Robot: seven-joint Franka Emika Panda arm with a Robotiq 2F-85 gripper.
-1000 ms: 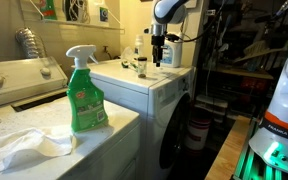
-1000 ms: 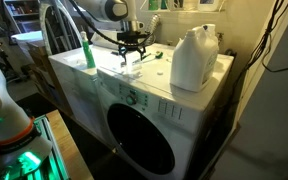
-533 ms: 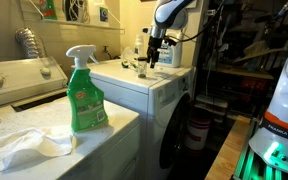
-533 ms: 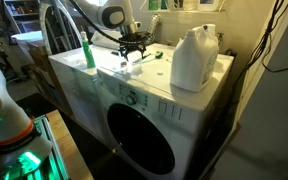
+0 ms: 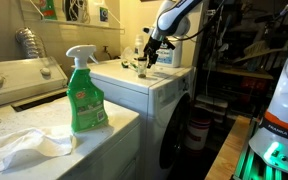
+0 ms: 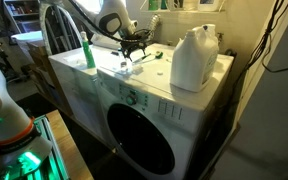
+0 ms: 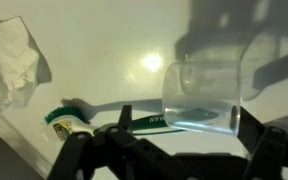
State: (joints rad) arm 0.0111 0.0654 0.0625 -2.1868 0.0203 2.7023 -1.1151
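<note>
1. Clear cup [image 7: 204,95]: see-through and empty. It sits on the white top of a washing machine [image 6: 134,130]. In the wrist view it lies at about 1 o'clock from the gripper's midpoint, close ahead and slightly off the centre line. Its walls run roughly 9 to 3.
2. Gripper [image 7: 174,160]: fingers [image 7: 79,155] spread wide and holding nothing. They show dark along the lower edge of the wrist view. The cup is beyond the tips, not between them, and whether anything touches cannot be told. In both exterior views the gripper hangs low over the machine's top [image 5: 148,60] [image 6: 134,48].
3. Scrub brush [image 7: 104,124]: green and white, lying flat just beside the cup at its 8 o'clock. Its long axis runs 9 to 3, along the fingers' line.
4. Crumpled paper [image 7: 12,60]: at 10 o'clock, well apart from the cup.
5. Detergent jug [image 6: 194,58]: white and upright, on the same top, apart from the gripper.
6. Spray bottle [image 5: 84,95]: green, on a nearer surface, with a white cloth [image 5: 24,145] beside it.
</note>
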